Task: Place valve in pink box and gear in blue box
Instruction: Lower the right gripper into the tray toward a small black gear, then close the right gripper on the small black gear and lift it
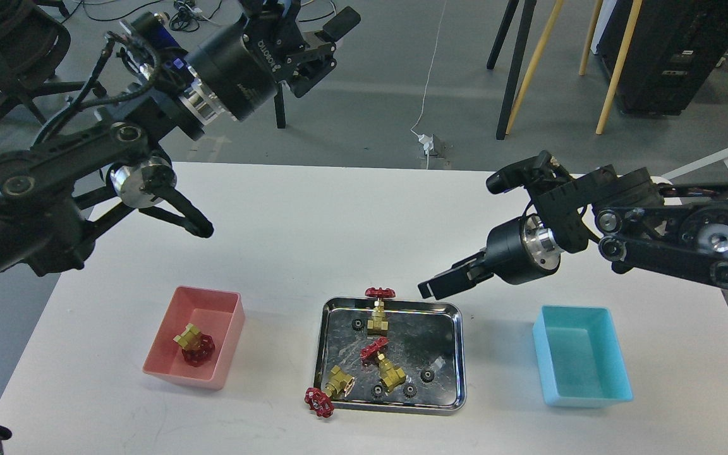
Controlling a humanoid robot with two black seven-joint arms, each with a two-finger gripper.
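Head view: the right pincer hovers with its fingers wide apart, gripping nothing, just above the steel tray's far right corner. Below it lie three valves and four gears. A fourth valve sits in the pink box, far to its left; the blue box is right of it. The left pincer is raised high; whether it's open, I can't tell.

You are looking at a white counter carrying a salmon-pink box, a light turquoise-blue box and a shiny steel tray that is reflecting dark patches. The valve in the pink box is showing a brass-yellow body and a red spoked handwheel, as are the three valves on the tray, and the gears are showing plain black. Both arms are appearing black with silver metal rings, and each tool, left and right, is black as well.
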